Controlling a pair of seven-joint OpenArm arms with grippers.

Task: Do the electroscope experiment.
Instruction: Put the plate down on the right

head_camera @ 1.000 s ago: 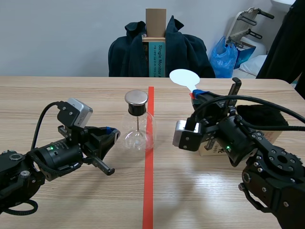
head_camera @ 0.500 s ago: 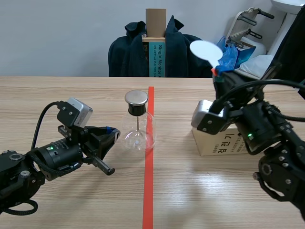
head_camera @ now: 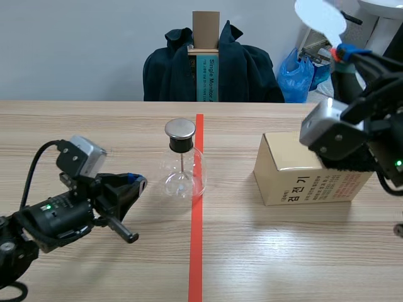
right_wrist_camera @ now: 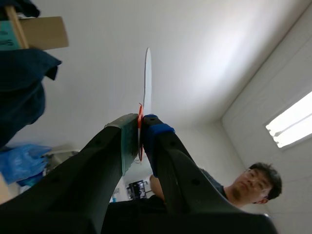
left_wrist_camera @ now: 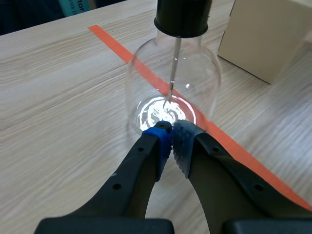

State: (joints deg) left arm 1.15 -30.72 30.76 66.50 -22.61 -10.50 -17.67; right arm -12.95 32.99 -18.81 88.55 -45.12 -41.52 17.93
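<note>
The electroscope, a clear glass flask [head_camera: 183,173] with a black stopper and round metal cap [head_camera: 180,129], stands on the table just left of the red tape line. In the left wrist view the flask [left_wrist_camera: 171,83] rises just ahead of my left gripper [left_wrist_camera: 170,134], whose fingers are shut on nothing. That left gripper [head_camera: 135,180] rests low, left of the flask. My right gripper [head_camera: 345,53] is raised high at the right, shut on a white paddle [head_camera: 320,16] with a red handle. Edge-on, the paddle [right_wrist_camera: 146,83] sticks up from between the right gripper's [right_wrist_camera: 140,134] pads.
A tan cardboard box [head_camera: 312,170] with printed text lies right of the tape line, under the raised right arm. A chair draped with a dark jacket [head_camera: 208,66] stands behind the table's far edge. A person [right_wrist_camera: 248,187] shows in the right wrist view.
My right arm has lifted the white paddle from just above the table up and to the right, uncovering the box. The left arm has drawn back slightly to the left.
</note>
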